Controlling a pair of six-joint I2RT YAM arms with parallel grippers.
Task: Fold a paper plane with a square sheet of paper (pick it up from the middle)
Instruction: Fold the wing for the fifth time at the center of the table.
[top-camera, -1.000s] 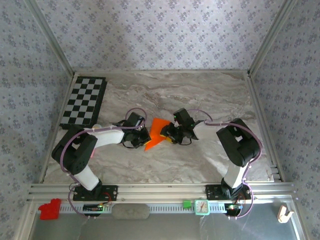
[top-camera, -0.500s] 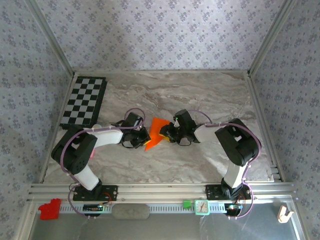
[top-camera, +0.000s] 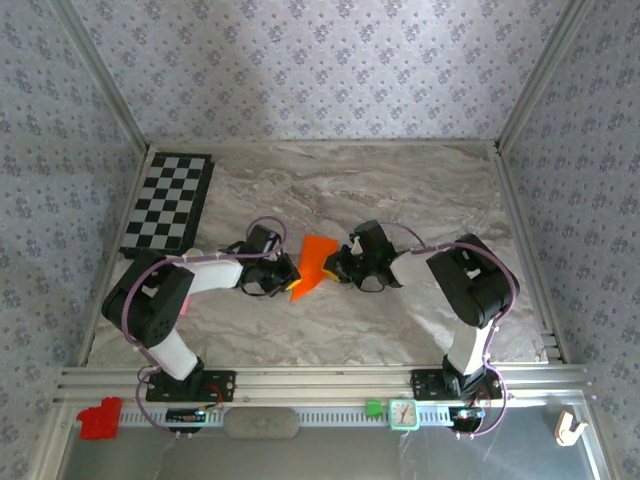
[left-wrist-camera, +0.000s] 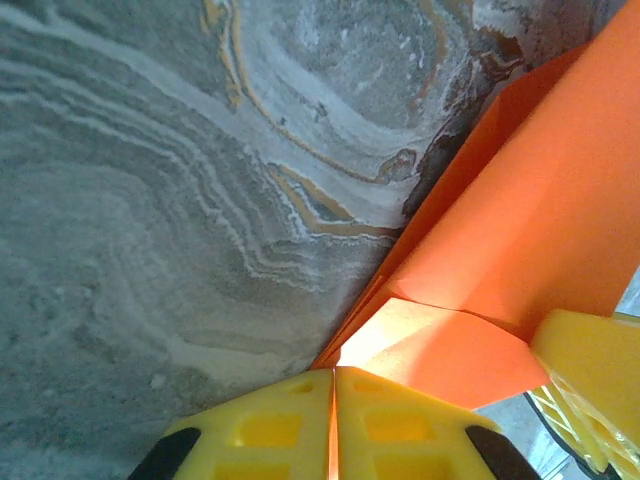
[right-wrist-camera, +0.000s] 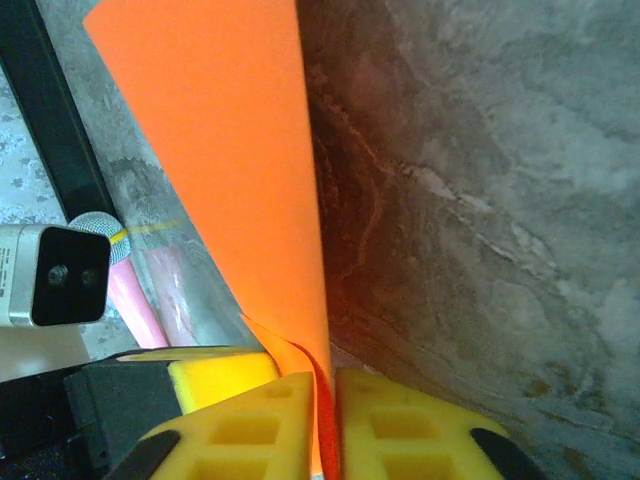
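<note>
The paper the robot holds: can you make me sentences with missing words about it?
The left gripper and the right gripper both pinch the paper, whose colour is ____.
Their fingers are coloured ____.
The checkerboard lies at the table's far ____ corner.
Missing words: orange, yellow, left.

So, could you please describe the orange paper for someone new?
On the marble-patterned table, look near the middle. The folded orange paper is pinched by the left hand and right hand; nothing else there is bright orange.
</note>
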